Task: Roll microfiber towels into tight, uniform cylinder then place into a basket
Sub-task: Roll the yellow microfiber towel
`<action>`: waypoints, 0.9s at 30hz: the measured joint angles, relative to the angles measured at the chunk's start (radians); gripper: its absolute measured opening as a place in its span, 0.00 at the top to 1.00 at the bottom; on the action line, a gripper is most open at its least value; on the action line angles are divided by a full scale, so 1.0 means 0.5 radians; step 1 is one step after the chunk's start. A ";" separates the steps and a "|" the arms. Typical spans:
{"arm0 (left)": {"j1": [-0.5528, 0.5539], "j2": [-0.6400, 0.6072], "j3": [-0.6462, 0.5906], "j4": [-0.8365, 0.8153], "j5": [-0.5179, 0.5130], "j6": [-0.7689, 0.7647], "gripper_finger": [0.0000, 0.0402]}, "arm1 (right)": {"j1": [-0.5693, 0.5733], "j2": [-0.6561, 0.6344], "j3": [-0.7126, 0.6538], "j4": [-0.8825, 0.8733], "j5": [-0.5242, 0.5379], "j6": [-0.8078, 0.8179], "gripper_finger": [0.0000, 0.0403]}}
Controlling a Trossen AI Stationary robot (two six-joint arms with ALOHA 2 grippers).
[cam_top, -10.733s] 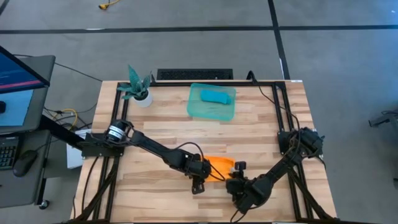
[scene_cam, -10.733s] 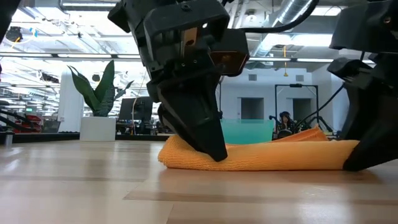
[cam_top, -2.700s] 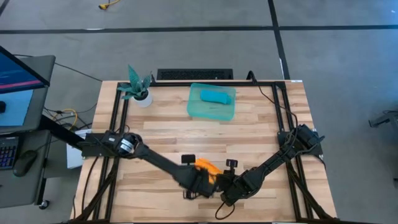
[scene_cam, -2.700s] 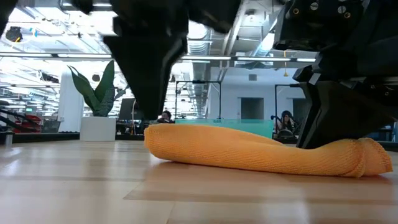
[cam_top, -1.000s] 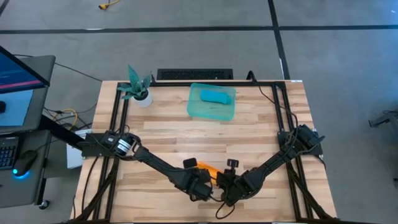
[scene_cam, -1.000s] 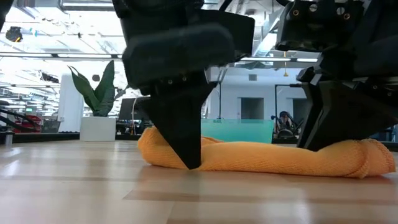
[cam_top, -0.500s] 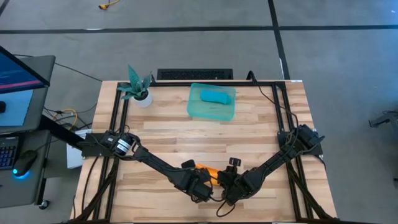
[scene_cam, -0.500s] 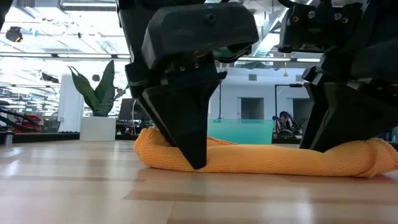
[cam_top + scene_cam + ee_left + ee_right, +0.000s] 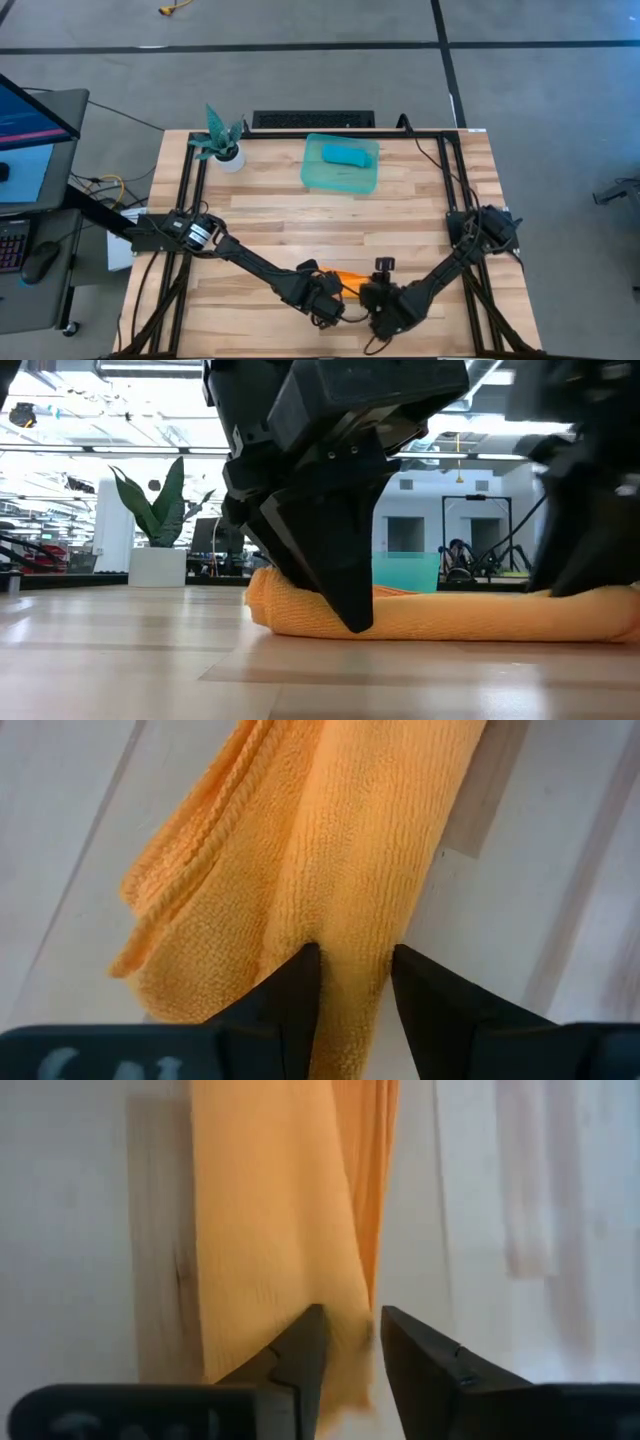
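My left jaws [image 9: 350, 982] stand narrow, pinching a fold at one end of the orange microfiber towel [image 9: 349, 277], which lies as a loose roll on the wooden desk [image 9: 280, 210] near its front edge. My right jaws [image 9: 345, 1342] are also nearly closed, nipping the towel's other end well to the right of the left ones. In the low view the orange roll lies flat on the desk with my left jaws pressed down on its end. Farther back from the orange towel sits the teal-green basket [image 9: 315, 176], with the rolled turquoise-blue microfiber towel [image 9: 347, 155] inside it. Beside the basket stands a small white pot with a teal plant [image 9: 222, 141].
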 joint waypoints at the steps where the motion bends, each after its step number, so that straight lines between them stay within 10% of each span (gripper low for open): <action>1: 0.001 0.000 -0.001 0.009 0.000 0.000 0.70 | 0.026 0.002 0.018 -0.060 0.031 -0.005 0.70; 15: 0.001 0.000 -0.004 0.040 -0.007 0.000 0.70 | 0.393 0.001 0.099 -0.249 0.579 0.004 0.76; 27: 0.012 -0.001 -0.003 0.043 0.001 0.001 0.70 | 0.252 -0.005 0.041 0.151 0.301 -0.196 0.76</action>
